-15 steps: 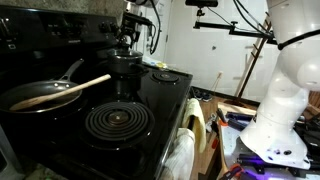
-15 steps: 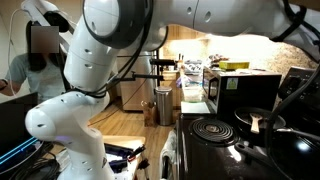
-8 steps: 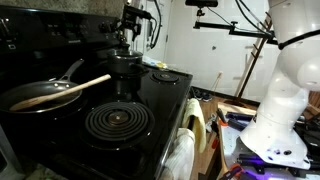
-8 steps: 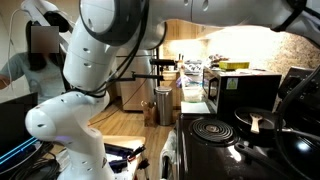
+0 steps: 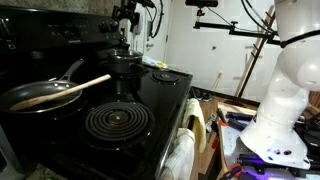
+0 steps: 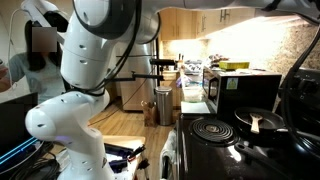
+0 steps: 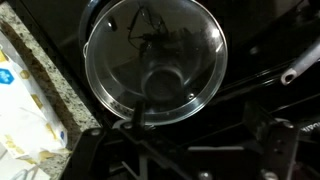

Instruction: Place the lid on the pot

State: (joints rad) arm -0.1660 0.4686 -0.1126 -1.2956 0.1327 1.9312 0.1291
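Note:
The small dark pot stands at the back of the black stove. The clear glass lid rests on top of it. In the wrist view the lid fills the upper middle, with its metal rim all round and the dark knob near the centre. My gripper hangs above the pot, apart from the lid. Its fingers are spread wide, open and empty. The pot does not show clearly in the exterior view taken from the robot's side.
A frying pan with a wooden spoon sits on the stove, and also shows in an exterior view. A spiral burner coil lies at the front. A speckled counter edge runs beside the stove.
My gripper has risen straight up from the pot. The lid has stayed on the pot.

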